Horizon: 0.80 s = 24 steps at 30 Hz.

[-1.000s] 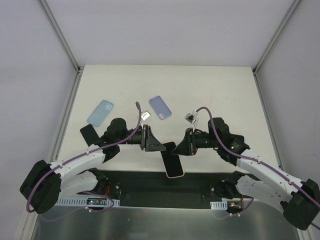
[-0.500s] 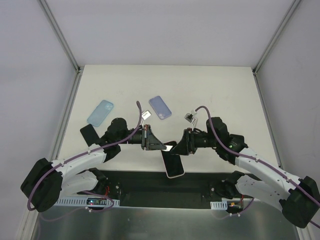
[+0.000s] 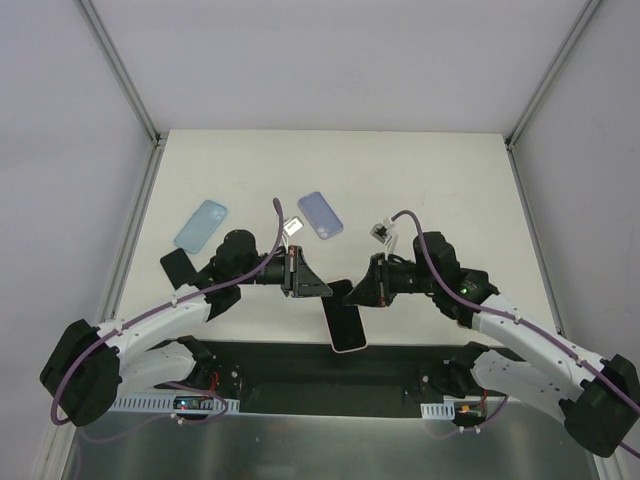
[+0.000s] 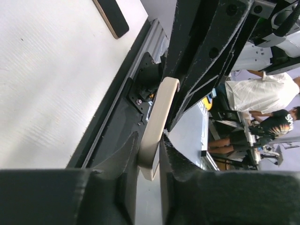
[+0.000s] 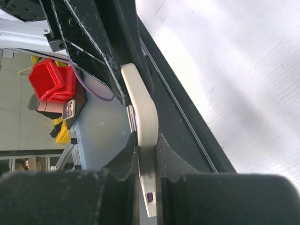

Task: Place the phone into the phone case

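A phone [image 3: 345, 322] with a dark screen and a pale cream case round its rim hangs between my two grippers over the table's near edge. My left gripper [image 3: 314, 289] is shut on the cream phone case [image 4: 155, 124], seen edge-on between its fingers [image 4: 123, 161]. My right gripper [image 3: 357, 294] is shut from the other side. In the right wrist view the cream case [image 5: 143, 110] runs into the jaws, and the thin white phone edge [image 5: 149, 190] with a small purple button sticks out below it.
A light blue case [image 3: 201, 223] lies at the back left and a lavender case [image 3: 320, 214] at the back middle. A black phone [image 3: 177, 266] lies by the left arm; another, by the right arm, shows in the left wrist view [image 4: 111, 18]. The black base rail [image 3: 300, 365] runs under the held phone.
Both grippers have shifted slightly away from the near edge with the phone held between them. The phone's top end has moved up a little. The left gripper has closed further; the right grip is unchanged.
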### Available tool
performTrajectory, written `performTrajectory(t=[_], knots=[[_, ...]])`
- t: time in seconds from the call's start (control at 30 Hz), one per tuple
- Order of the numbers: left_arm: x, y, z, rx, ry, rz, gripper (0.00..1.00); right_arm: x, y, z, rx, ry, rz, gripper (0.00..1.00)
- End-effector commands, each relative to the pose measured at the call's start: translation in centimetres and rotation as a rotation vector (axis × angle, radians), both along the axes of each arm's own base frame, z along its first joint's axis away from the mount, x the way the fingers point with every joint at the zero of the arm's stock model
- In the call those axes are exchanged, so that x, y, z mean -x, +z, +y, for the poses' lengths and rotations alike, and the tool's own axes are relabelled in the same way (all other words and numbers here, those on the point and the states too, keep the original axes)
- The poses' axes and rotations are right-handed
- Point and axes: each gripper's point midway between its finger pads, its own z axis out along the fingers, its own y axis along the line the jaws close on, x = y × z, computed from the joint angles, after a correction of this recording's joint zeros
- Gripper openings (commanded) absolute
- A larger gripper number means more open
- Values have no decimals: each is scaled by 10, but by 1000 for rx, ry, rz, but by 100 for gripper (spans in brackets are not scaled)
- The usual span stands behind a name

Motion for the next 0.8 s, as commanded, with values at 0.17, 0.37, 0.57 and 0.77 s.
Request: performTrajectory(t=[0.17,0.37,0.57,0.77], knots=[[-10,7,-4,38,27,-28,50,-19,77,7,-152,-81,-128,1],[6,12,-5,113,-36,-47,52,-36,99,2,-210,-184,-126,1],[17,15,-11,140,-67,-69,47,-50,111,2,-265,-246,-90,1],[17,20,-11,169,-53,-72,4,-47,107,6,-274,-218,-47,18]])
